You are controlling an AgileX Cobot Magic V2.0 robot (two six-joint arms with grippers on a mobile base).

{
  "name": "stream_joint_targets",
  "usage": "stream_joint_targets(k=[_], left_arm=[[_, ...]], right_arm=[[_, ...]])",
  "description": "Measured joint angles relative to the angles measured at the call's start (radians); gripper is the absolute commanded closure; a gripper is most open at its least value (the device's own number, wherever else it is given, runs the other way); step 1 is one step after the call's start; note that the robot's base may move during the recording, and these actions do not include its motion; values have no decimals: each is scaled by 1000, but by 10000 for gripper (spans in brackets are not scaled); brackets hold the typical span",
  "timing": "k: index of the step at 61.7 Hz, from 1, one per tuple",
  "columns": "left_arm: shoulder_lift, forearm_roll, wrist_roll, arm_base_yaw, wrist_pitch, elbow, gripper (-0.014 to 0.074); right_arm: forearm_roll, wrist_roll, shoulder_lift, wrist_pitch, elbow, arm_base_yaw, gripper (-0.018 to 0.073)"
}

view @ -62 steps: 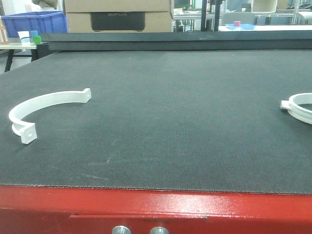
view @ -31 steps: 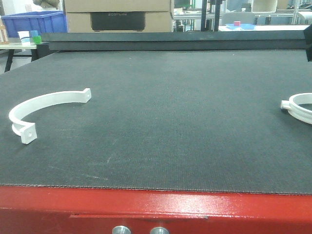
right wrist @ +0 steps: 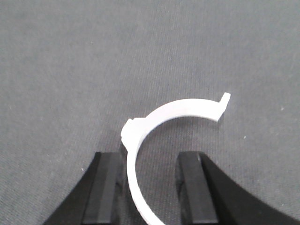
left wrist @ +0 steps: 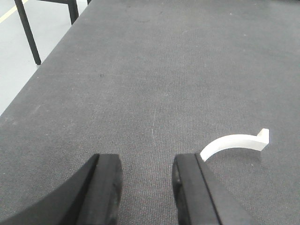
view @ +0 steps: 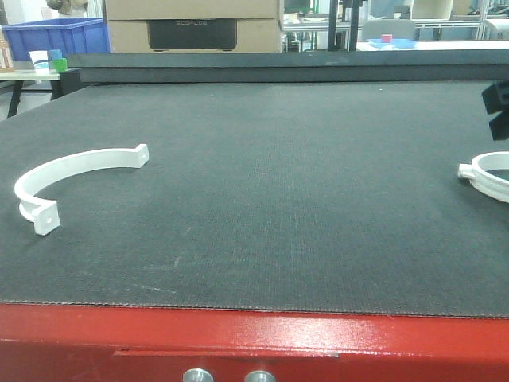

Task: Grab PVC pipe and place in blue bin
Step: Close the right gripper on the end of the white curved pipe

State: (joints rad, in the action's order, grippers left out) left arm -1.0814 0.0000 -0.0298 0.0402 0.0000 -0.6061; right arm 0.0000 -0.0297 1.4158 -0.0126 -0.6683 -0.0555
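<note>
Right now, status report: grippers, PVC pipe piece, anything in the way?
Left gripper open over dark mat. Right gripper open above white curved PVC piece. Blue plastic bin far back left. Path looks clear.

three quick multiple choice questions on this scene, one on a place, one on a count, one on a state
1. Where is the blue bin in the front view?
A) far left, beyond the mat
B) centre of the mat
C) near right corner

2. How many white curved pieces lie on the black mat in the front view?
A) one
B) two
C) four

3. How is the right gripper set?
A) shut on a piece
B) open, straddling a piece
C) out of view

Answers:
1 A: it sits behind the mat's far left edge.
2 B: the left piece and the right piece.
3 B: the right wrist view shows its fingers apart, the right piece between them.
</note>
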Motion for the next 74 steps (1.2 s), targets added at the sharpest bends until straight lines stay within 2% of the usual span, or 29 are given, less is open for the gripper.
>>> stream_joint_targets(k=[22, 37, 51, 74], left_arm=[[0, -9, 0, 0, 0, 0, 385], [0, -9, 0, 0, 0, 0, 385], [0, -9, 0, 0, 0, 0, 385], [0, -9, 0, 0, 0, 0, 385]], right_arm=[[0, 0, 58, 0, -32, 1, 378], [0, 0, 74, 2, -72, 37, 378], [0, -1, 132, 31, -72, 39, 378], [-101, -1, 147, 20, -107, 39, 378]])
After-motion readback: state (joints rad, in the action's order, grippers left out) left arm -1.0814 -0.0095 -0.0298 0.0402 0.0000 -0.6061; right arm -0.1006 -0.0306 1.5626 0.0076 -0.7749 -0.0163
